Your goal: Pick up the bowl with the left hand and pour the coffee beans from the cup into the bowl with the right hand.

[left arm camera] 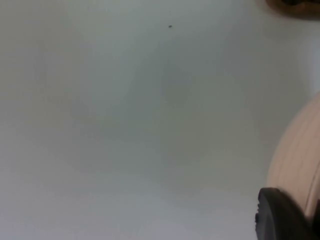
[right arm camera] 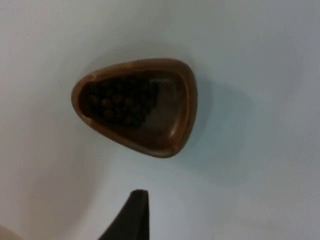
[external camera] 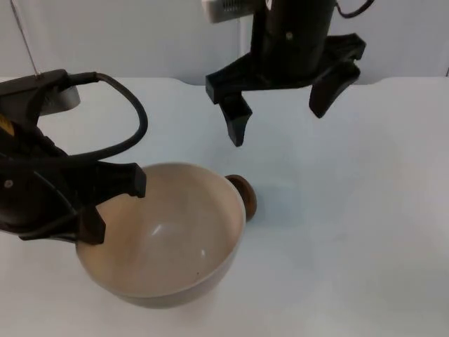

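The left tool (external camera: 112,203) is clamping the rim of the one bowl (external camera: 165,235) and appears to be holding it lifted over the table (external camera: 351,232) near its front edge, so the pick-up looks done. The bowl is holding no beans, so the pour is still left. The one cup (right arm camera: 137,105), a brown wooden one with beans (right arm camera: 120,100) heaped at one end, is standing on the table just behind the bowl. The right tool (external camera: 284,112) is hanging above the cup with its fingers spread apart, gripping nothing.
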`<control>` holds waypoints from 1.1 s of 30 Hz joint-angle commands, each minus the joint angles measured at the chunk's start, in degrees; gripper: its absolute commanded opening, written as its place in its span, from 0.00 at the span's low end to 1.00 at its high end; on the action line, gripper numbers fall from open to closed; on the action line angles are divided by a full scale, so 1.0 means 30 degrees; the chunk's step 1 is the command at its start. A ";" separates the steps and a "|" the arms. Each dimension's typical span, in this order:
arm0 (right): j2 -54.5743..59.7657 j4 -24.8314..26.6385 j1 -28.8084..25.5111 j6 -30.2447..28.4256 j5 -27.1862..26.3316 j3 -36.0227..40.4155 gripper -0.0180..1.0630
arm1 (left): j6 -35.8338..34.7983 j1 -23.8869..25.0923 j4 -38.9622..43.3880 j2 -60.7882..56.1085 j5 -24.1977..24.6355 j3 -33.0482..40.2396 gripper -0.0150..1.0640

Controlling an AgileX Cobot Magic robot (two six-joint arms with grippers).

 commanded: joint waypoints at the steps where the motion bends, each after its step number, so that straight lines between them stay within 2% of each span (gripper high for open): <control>1: 0.0262 -0.0080 0.0047 0.0339 -0.0387 -0.0143 0.90 | 0.0013 -0.0099 0.0018 -0.0157 -0.0188 0.0044 0.01; 9: 0.0601 -0.0168 0.0047 0.1377 -0.2580 -0.0143 0.89 | 0.0013 -0.0099 0.0020 -0.0157 -0.0267 0.0044 0.01; 33: 0.3565 -0.0839 0.0047 0.2161 -0.4057 -0.0143 0.82 | 0.0013 -0.0099 0.0020 -0.0157 -0.0616 0.0044 0.01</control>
